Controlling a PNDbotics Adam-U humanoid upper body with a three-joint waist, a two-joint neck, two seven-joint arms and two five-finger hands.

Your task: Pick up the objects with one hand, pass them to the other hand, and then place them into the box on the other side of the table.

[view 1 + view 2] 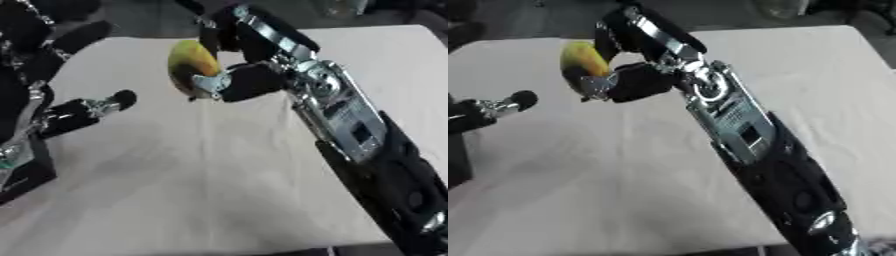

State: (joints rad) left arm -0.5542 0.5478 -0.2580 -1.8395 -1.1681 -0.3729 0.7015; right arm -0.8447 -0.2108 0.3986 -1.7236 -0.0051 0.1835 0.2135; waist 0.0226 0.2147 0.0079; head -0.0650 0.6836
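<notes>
the yellow-green fruit, seemingly a mango (191, 65), could be dropped onto the desk (201, 175) during the handover, judged from how little of it is enclosed: only its right side is gripped, and its left side is left bare. a release made before the receiving fingers are wrapped round it would let it fall and roll on the pale cloth. a knock between the two hands is also possible, since the gap between them is small.

the right robot hand (249, 75) is seen at about 12 o'clock in the view, held above the desk, with its thumb and fingers curled and clamped on the mango. the fruit is held off the surface, tilted, at the hand's left.

the left robot hand (52, 107) is seen at 9 o'clock, near the mango but apart from it. its fingers are spread and mostly straight, nothing being held, with one finger (109, 102) pointed toward the fruit.

a dark edge, possibly the box (26, 175), is seen at 8 o'clock.
</notes>
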